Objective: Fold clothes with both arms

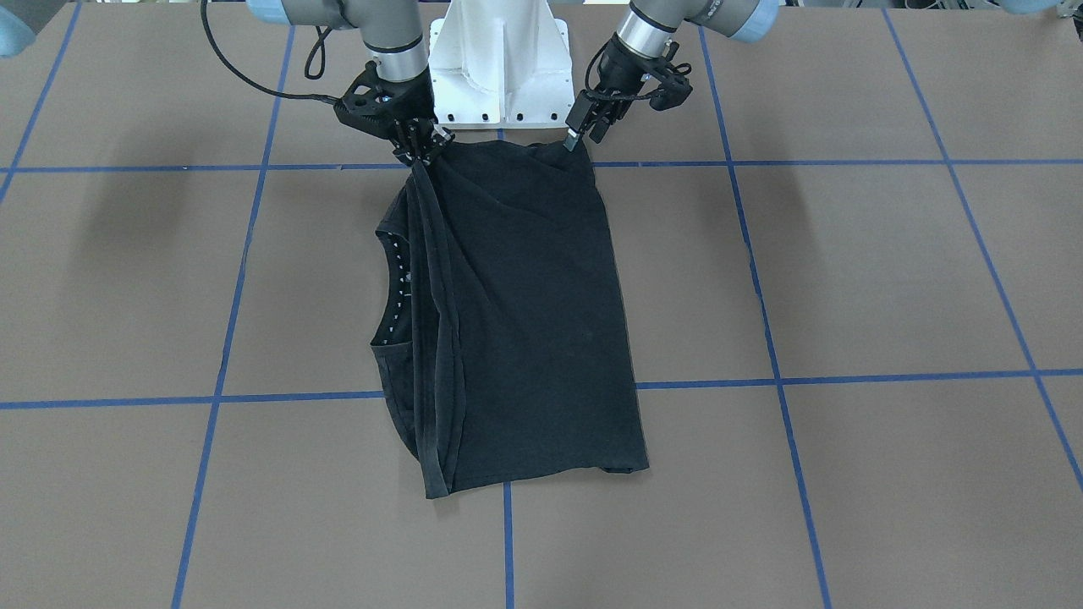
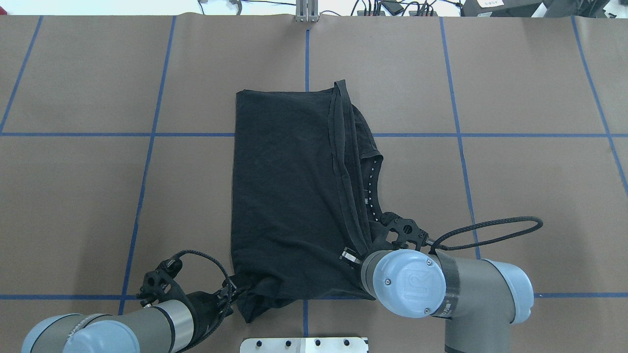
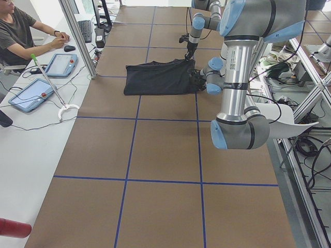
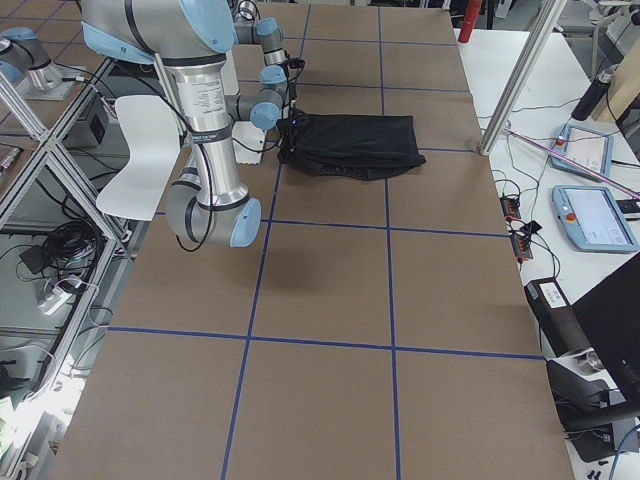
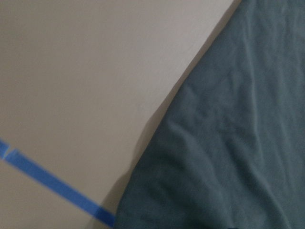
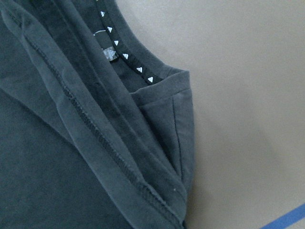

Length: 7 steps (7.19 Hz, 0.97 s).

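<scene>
The black t-shirt (image 1: 525, 313) lies folded lengthwise on the brown table, plain side up; no print shows. Its collar (image 2: 373, 181), trimmed with white triangles, sits at the robot's right edge and shows in the right wrist view (image 6: 126, 55). My left gripper (image 1: 577, 137) is open at the shirt's near corner, low over the table (image 2: 234, 289). My right gripper (image 1: 420, 150) is shut on the hemmed edge at the other near corner (image 2: 349, 255). The hem runs taut from it across the shirt. The left wrist view shows only fabric (image 5: 228, 143) and table.
The white pedestal base (image 1: 499, 68) stands just behind the shirt's near edge, between the arms. Blue tape lines (image 2: 147, 135) grid the table. An operator (image 3: 20, 31) sits at a side desk with tablets (image 3: 33, 93).
</scene>
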Each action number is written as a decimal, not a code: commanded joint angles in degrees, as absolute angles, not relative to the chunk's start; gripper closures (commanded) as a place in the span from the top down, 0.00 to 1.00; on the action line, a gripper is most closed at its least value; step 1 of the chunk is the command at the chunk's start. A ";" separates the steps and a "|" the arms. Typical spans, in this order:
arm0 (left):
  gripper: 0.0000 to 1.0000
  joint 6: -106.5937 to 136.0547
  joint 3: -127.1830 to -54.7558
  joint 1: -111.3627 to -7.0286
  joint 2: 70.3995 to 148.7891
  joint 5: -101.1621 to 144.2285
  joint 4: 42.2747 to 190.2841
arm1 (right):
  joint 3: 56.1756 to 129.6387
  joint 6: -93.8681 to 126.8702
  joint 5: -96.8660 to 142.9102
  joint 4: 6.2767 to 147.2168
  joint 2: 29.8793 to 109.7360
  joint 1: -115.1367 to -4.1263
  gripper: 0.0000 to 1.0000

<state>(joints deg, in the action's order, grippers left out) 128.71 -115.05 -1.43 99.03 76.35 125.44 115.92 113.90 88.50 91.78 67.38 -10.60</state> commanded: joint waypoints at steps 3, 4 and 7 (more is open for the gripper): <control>0.59 130.43 -113.38 0.17 99.67 76.38 125.51 | 116.28 113.91 88.51 91.76 67.50 -10.55 0.00; 0.42 130.52 -113.38 0.18 99.75 76.38 125.42 | 116.28 113.82 88.51 91.76 67.50 -10.55 0.00; 0.00 130.34 -114.95 0.00 98.97 78.83 125.51 | 116.28 113.82 88.51 91.76 67.68 -10.55 0.00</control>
<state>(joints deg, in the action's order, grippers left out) 130.42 -114.23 0.09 99.47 77.69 125.48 116.28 113.82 88.51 91.76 67.63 -10.54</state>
